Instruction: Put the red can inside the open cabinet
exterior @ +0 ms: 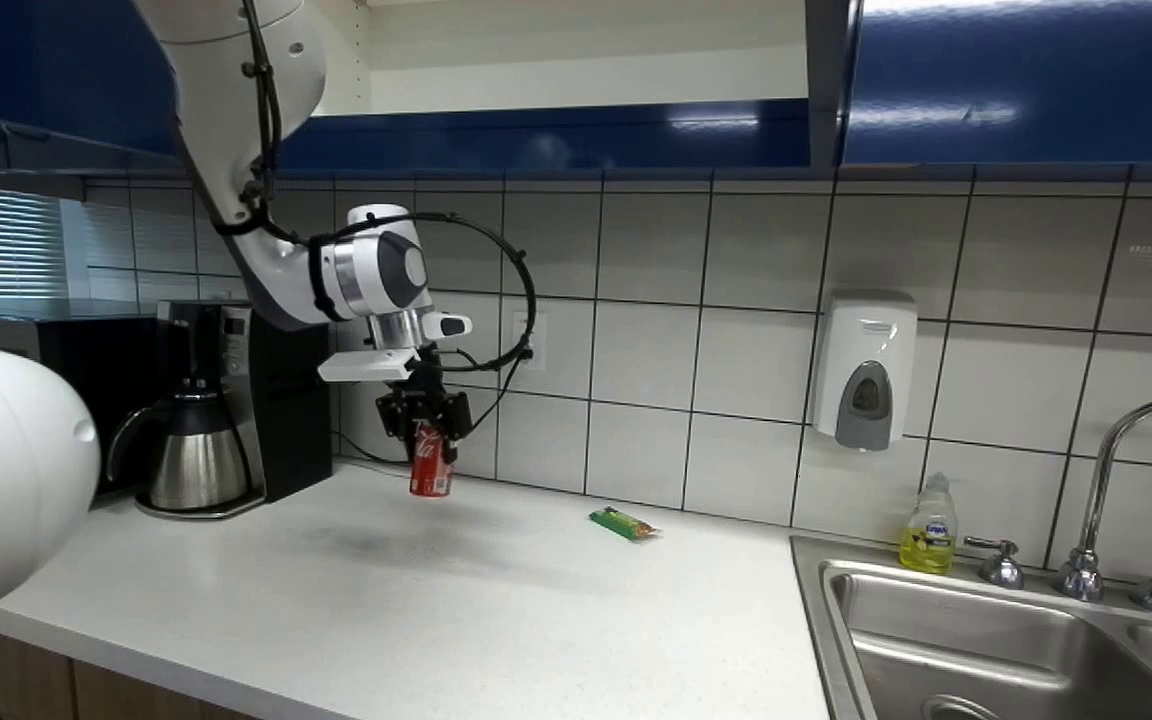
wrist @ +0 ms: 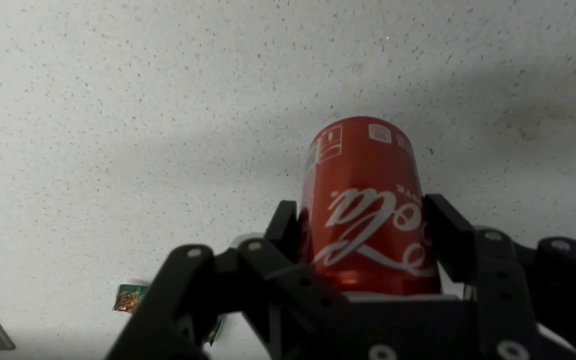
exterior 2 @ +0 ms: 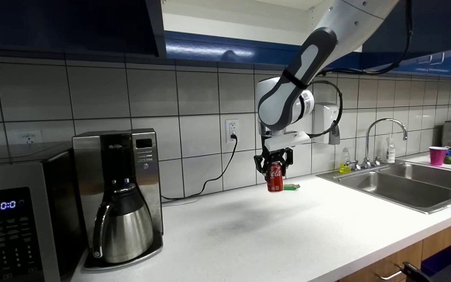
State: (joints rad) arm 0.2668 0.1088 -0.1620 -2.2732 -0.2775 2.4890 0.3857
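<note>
Gripper [wrist: 362, 219] around red can [exterior 2: 275, 178], seemingly upright

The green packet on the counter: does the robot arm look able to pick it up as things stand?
Probably not yet: the fingers hold the red can. Otherwise, nothing lies on the green packet.

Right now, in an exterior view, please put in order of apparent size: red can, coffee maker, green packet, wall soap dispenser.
Largest first, in an exterior view:
1. coffee maker
2. wall soap dispenser
3. red can, partly hidden
4. green packet
</note>
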